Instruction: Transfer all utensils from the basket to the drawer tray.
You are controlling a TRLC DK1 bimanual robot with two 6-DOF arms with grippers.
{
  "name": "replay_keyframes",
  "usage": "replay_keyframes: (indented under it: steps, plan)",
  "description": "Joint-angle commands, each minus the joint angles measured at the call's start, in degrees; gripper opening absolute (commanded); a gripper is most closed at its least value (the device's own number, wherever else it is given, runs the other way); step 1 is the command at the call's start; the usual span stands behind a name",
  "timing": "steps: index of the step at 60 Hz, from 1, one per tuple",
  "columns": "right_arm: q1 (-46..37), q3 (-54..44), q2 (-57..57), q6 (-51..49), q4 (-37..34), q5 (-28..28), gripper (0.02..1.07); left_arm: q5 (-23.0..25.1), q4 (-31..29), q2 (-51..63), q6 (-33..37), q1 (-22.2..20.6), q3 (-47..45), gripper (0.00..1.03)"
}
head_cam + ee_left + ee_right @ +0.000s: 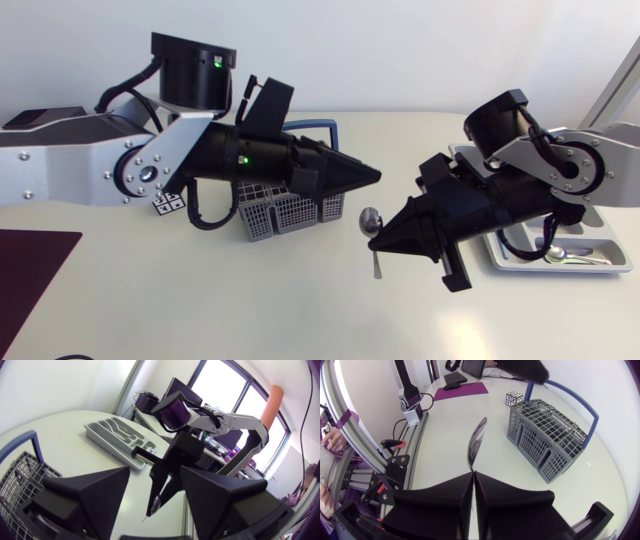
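Observation:
A metal spoon (pixel 371 222) hangs above the table between the two arms, bowl away from the fingers. My right gripper (pixel 376 243) is shut on its handle, and the right wrist view shows the spoon (pixel 477 440) standing out ahead of the closed fingertips (pixel 473 473). My left gripper (pixel 374 178) sits just beyond the spoon, its fingers apart and holding nothing (pixel 155 474). Beneath the left arm stands the grey wire basket (pixel 283 210) with a blue handle (pixel 551 439). The grey drawer tray (pixel 520 262) lies under my right arm, also the tray (pixel 116 435).
Some cutlery (pixel 572 255) lies in the tray. A small black-and-white marker cube (pixel 168 203) stands left of the basket, and a dark purple mat (pixel 32 272) covers the table's front left corner.

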Motion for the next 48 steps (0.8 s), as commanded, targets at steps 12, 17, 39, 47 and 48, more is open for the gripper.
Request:
replay_keyframes:
  steps: [12, 17, 39, 47, 48]
  plan:
    - [-18.72, -2.30, 0.82, -12.27, -2.20, 7.36, 0.08, -10.45, -3.80, -1.42, 1.04, 5.56, 3.09, 0.95]
    - [-25.76, -2.74, 1.17, -16.93, -1.06, 12.11, 0.08, -15.46, -6.43, -1.50, 2.71, 7.15, 3.09, 0.95]
    - [-54.23, -1.95, 8.56, -35.30, 9.49, 19.75, 0.08, -31.10, -12.94, -4.76, 11.94, 7.59, -0.60, 0.95]
    - [-60.74, -2.39, 12.69, -40.57, 15.55, 21.86, 0.08, -32.59, -13.64, -5.55, 12.29, 7.76, -1.83, 0.95]
    - [-61.18, -2.56, 13.04, -40.93, 16.69, 22.30, 0.08, -32.77, -13.64, -5.72, 12.29, 7.76, -2.00, 0.95]
